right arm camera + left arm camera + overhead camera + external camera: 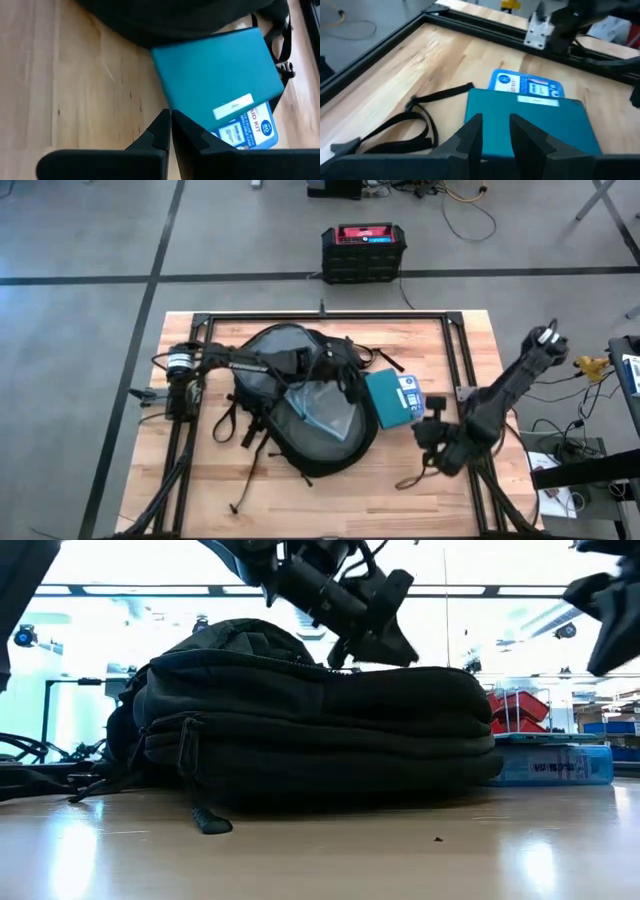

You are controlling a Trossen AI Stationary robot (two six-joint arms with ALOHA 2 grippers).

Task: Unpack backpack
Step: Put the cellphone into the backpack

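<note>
Backpack point(300, 405) lies flat mid-surface point(420, 490), mouth open, grey lining up. Teal book point(388, 400) and blue box point(408, 392) lie just beside its right flank, toward the right edge. I have the left tool point(352, 392) over the backpack's right side above the book, fingers point(472, 135) slightly apart, gripping nothing I can see. Right tool point(432, 432) hovers near the right edge, closed, empty.

left arm point(235, 363): dark jointed links, white lettering along the forearm, round silver-faced base joint
right arm point(500, 395): dark links, white end cap
fingers point(472, 135): black, angular, tapering
</note>
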